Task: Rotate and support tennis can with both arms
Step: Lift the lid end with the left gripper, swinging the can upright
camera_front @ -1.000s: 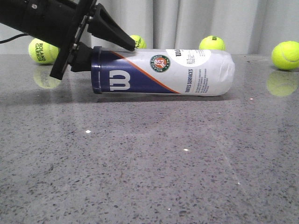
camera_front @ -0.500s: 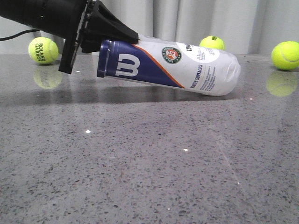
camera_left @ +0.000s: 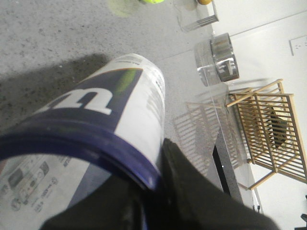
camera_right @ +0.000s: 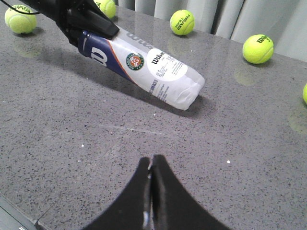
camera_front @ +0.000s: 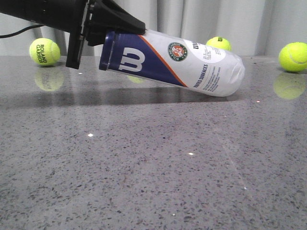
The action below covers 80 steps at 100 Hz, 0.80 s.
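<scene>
The tennis can (camera_front: pixel 182 60) has a navy and white label with a white "W" and a round badge. It lies tilted, its navy rim end lifted at the left and its crumpled far end resting on the table. My left gripper (camera_front: pixel 125 29) is shut on the can's rim end; one finger (camera_left: pixel 192 187) lies outside the navy rim (camera_left: pixel 96 143). The can also shows in the right wrist view (camera_right: pixel 144 64). My right gripper (camera_right: pixel 151 165) is shut and empty, well in front of the can over bare table. It is out of the front view.
Several yellow-green tennis balls lie along the back of the grey stone table: one at the left (camera_front: pixel 44 51), one behind the can (camera_front: pixel 218 44), one at the right (camera_front: pixel 293 56). A wooden rack (camera_left: pixel 268 134) and clear containers stand beyond the table's edge.
My left gripper has lifted the can's rim end from flat on the table to a tilt, while the far end stays down. The can has turned slightly.
</scene>
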Each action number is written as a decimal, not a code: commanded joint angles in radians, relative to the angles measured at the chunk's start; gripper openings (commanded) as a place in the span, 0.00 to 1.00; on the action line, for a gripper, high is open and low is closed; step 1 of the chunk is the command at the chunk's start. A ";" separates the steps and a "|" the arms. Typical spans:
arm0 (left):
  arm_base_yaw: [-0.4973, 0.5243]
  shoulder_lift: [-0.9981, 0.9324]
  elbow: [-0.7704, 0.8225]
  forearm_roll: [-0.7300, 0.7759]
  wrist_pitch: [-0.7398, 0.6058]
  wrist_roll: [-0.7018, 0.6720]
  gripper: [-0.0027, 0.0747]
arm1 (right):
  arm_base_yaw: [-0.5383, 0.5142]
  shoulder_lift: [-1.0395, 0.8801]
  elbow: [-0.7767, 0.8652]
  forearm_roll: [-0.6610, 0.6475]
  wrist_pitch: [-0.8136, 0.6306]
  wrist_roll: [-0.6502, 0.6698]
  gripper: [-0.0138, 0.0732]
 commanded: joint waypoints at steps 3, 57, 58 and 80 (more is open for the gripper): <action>-0.002 -0.062 -0.064 -0.069 0.078 0.014 0.01 | -0.001 0.011 -0.020 -0.008 -0.079 0.000 0.08; -0.004 -0.147 -0.552 0.570 0.168 -0.376 0.01 | -0.001 0.011 -0.020 -0.008 -0.079 0.000 0.08; -0.004 -0.147 -0.558 0.570 0.173 -0.376 0.01 | -0.001 0.011 -0.020 -0.008 -0.079 0.000 0.08; -0.051 -0.171 -0.677 0.924 0.187 -0.552 0.01 | -0.001 0.011 -0.020 -0.008 -0.079 0.000 0.08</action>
